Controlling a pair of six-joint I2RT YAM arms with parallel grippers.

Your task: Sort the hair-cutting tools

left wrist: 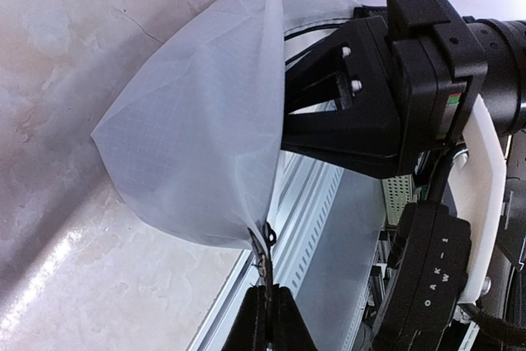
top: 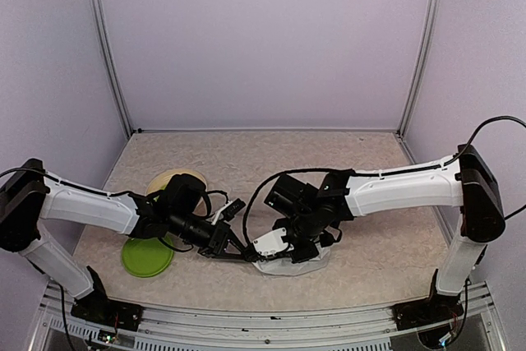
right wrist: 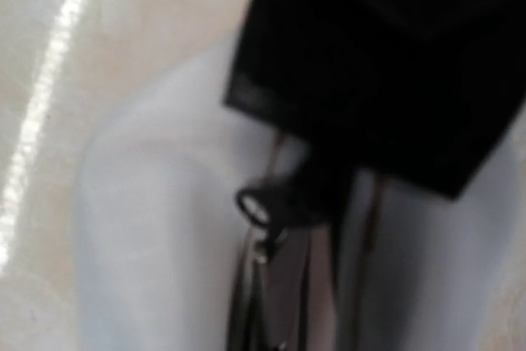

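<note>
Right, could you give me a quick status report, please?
Left gripper shut on rim of white mesh zip pouch. Right gripper shut, inside pouch. Steel scissors there, grip unclear: view blurred.

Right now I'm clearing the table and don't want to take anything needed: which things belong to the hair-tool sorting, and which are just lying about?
In the job:
- white zip pouch, pinched at its edge by the left gripper
- scissors, down inside that pouch

Lying about:
- green plate, by the left arm
- pale yellow bowl, beyond it
</note>
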